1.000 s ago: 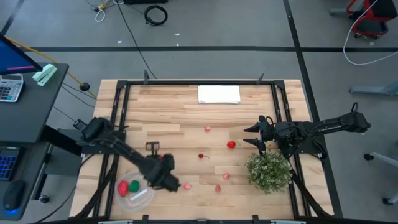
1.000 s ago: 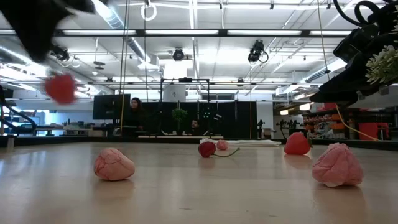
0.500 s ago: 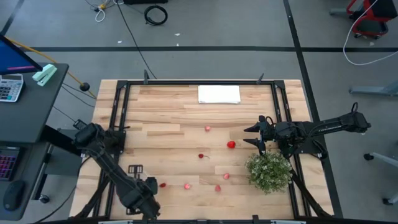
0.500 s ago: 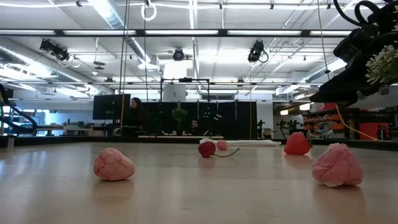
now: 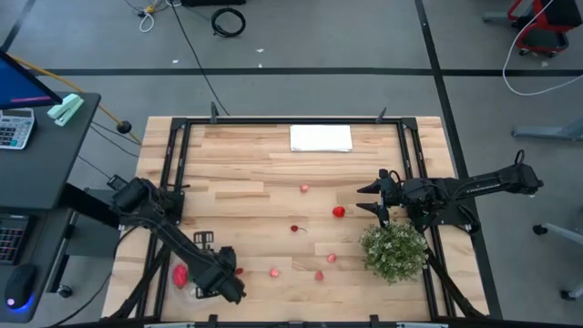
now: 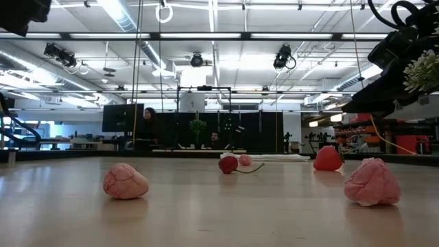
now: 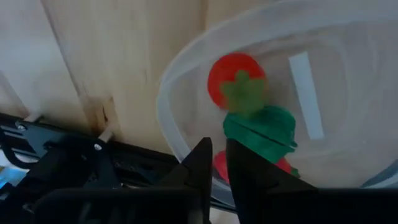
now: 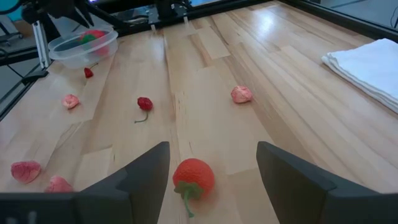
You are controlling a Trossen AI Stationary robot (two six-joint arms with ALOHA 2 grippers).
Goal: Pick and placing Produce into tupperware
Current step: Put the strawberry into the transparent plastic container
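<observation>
Near the table's front-left corner, my left gripper (image 7: 214, 165), fingers nearly closed and empty, hangs over the round clear container (image 7: 186, 74); inside lie a red tomato (image 7: 236, 78), green cap up, and a green piece (image 7: 261, 127).

My right gripper (image 8: 211, 158) waits partly open beside the bushy plant (image 5: 393, 251).

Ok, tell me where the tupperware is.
In the high view the tupperware sits at the table's near left corner, under the left gripper, red and green produce inside.

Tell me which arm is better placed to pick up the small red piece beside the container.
Left. The left gripper hangs over the tupperware, and the small red piece lies right beside it. The right gripper waits far across the table, near the bushy plant.
</observation>
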